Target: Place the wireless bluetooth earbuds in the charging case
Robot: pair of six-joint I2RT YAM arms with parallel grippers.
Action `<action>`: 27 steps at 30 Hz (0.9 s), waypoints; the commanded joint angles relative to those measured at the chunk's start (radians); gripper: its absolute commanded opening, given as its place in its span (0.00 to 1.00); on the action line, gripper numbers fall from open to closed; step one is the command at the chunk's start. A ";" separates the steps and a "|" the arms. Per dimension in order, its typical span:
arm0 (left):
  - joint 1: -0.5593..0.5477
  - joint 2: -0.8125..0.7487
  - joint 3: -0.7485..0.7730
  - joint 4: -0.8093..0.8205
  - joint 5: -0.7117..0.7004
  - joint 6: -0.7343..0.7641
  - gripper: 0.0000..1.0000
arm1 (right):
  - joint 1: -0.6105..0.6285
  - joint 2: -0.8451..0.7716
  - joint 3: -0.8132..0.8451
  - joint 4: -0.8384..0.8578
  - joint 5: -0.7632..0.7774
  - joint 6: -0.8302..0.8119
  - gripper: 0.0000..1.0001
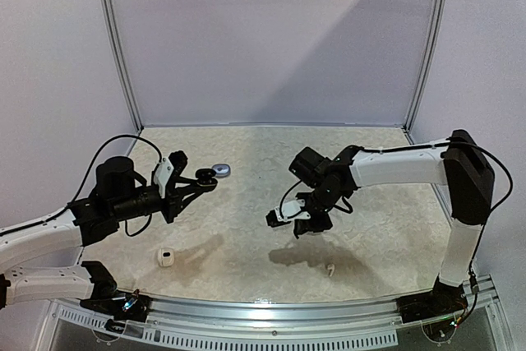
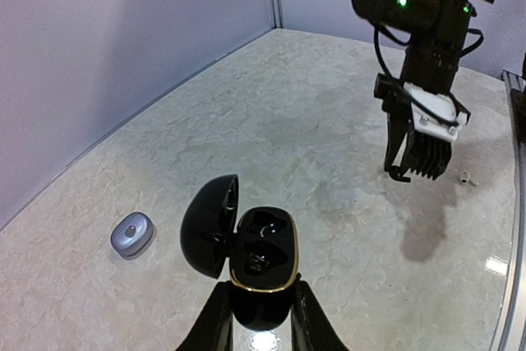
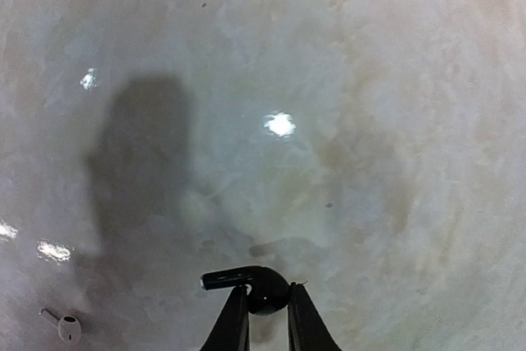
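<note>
My left gripper (image 2: pixel 261 293) is shut on the base of a black charging case (image 2: pixel 263 256) with a gold rim, held above the table. Its lid (image 2: pixel 209 223) is swung open to the left and two dark sockets face up. In the top view that case (image 1: pixel 204 180) is at the left gripper's (image 1: pixel 197 183) tips. My right gripper (image 3: pixel 268 297) is shut on a black earbud (image 3: pixel 256 284), stem pointing left, above the tabletop. It hangs right of the case, fingers down (image 2: pixel 415 166), well apart from it (image 1: pixel 302 226). A white earbud (image 3: pixel 66 326) lies on the table (image 1: pixel 330 270) (image 2: pixel 467 177).
A closed silvery-grey case (image 2: pixel 132 233) lies on the table behind the black one (image 1: pixel 222 170). A small white case (image 1: pixel 166 258) sits near the front left. Pale walls enclose the marbled table (image 1: pixel 263 145) at back and sides.
</note>
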 commanded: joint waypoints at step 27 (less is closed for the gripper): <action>0.013 0.026 -0.014 0.436 0.239 -0.135 0.00 | 0.366 -0.095 0.173 0.965 0.628 -0.079 0.00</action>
